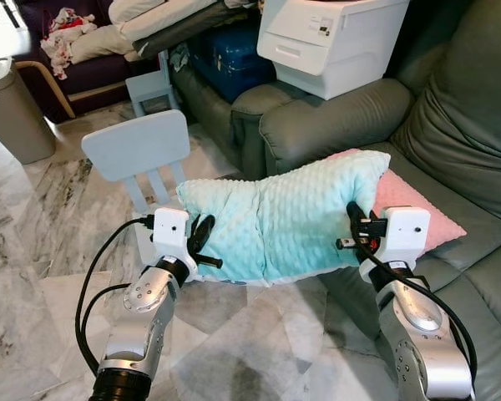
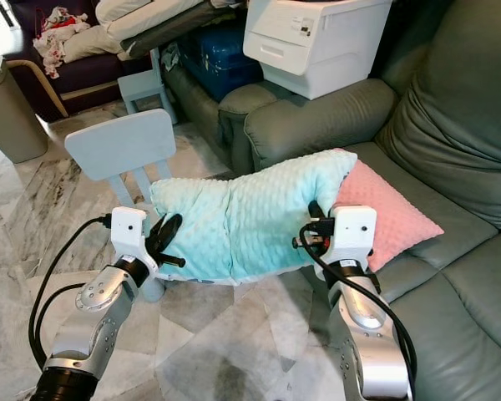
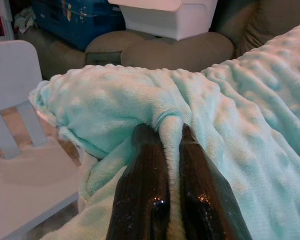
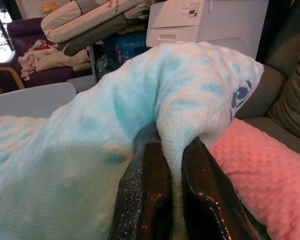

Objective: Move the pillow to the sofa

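Gripping the mint pillow (image 1: 284, 213) at both ends, my left pincer (image 1: 202, 242) and right pincer (image 1: 353, 219) were each closed on a fold. I held it between the small chair (image 1: 138, 150) and sofa (image 1: 334, 125), its right end over a pink cushion (image 1: 409, 205).

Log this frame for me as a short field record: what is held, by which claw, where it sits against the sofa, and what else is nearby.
held item: mint pillow, dotted fabric
left claw: shut on a fold at the pillow's end near the small chair
right claw: shut on a fold at the pillow's sofa end
pillow position: stretched between both claws, its right end above the pink pillow
sofa: grey, pink pillow lying on its seat
nearby: pale blue child's chair on marble floor; white storage box on the armrest
task status: pillow not yet released on the sofa
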Motion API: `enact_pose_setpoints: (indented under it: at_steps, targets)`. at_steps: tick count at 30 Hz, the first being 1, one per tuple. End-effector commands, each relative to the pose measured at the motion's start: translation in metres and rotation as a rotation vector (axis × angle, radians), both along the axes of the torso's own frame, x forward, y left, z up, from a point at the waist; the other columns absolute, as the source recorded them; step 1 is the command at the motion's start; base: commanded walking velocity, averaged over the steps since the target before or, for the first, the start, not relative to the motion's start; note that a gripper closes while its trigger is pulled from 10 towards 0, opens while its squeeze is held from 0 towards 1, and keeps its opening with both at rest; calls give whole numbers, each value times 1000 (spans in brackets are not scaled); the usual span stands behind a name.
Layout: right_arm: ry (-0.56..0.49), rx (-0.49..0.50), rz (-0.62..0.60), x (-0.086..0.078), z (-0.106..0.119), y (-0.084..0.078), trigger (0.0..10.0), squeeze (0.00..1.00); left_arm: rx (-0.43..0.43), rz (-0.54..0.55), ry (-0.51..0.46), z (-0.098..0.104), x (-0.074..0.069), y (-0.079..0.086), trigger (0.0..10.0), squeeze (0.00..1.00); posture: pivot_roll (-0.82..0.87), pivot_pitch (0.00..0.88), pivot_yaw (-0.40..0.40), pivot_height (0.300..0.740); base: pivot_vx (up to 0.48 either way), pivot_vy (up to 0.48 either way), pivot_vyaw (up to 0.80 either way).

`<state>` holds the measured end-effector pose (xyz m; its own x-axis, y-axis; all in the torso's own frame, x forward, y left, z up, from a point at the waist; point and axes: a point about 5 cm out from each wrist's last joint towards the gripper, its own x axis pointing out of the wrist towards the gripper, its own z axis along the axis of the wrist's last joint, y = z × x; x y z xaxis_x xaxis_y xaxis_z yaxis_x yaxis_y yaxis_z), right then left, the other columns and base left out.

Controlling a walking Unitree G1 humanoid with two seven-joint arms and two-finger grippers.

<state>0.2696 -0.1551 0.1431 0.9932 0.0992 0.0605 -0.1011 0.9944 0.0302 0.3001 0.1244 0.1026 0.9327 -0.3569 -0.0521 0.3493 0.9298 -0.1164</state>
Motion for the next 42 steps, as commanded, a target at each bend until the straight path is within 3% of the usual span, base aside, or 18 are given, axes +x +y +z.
enact_pose_setpoints:
  at_steps: [1,20,42]
  targets:
    - [-29,0,21,1,6,4,10000,0,6,-6,-10,2,0,2,10000,0,-187,54,112,740,0,0,0]
    - [-23,7,15,0,5,2,10000,0,-47,15,26,-1,0,1,10000,0,-190,61,112,740,0,0,0]
    - [-24,7,14,0,6,2,10000,0,-43,6,41,-1,-1,0,10000,0,-190,70,111,740,0,480,0]
